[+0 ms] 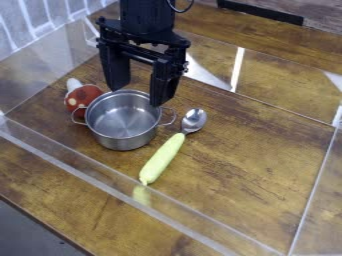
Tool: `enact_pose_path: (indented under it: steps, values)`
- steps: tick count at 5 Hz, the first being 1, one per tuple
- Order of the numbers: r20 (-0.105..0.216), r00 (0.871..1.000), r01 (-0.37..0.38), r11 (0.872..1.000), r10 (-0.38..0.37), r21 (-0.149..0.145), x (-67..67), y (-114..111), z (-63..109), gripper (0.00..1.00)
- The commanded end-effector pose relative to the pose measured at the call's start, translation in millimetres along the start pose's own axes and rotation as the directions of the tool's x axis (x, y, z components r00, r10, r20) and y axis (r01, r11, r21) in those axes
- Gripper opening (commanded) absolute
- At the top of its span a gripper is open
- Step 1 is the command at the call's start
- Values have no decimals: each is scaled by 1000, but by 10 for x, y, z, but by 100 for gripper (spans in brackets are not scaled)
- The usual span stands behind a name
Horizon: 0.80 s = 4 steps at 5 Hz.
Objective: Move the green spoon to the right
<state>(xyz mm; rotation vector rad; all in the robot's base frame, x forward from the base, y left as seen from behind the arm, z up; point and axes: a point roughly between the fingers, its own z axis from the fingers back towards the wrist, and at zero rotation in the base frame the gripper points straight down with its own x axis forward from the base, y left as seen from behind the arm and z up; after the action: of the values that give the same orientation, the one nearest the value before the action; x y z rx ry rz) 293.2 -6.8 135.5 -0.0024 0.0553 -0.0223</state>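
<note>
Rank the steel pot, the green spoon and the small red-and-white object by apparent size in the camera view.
1. steel pot, widest and bulkiest.
2. green spoon, about as long as the pot is wide, but far slimmer.
3. red-and-white object, smallest, though partly hidden behind the pot.

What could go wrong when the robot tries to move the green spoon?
The open hand hangs above the steel pot, not over the green spoon, so coming down here it might bump the pot's rim. The spoon's metal bowl lies right beside the pot, so a finger could nudge the pot. The smooth, rounded handle might slip out of the grip. The clear wall sits close to the handle's end.
</note>
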Motion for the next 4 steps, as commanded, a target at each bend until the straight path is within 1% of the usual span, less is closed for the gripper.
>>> enact_pose_path:
  steps: [1, 3, 4]
  values:
    - [-12, 1000, -5, 1000, 5, -2, -14, 9, -127, 100]
    - [-14, 1000, 7, 1000, -7, -7, -94, -124, -209, 100]
    - [-15, 998, -67, 998, 67, -18, 2, -142, -427, 100]
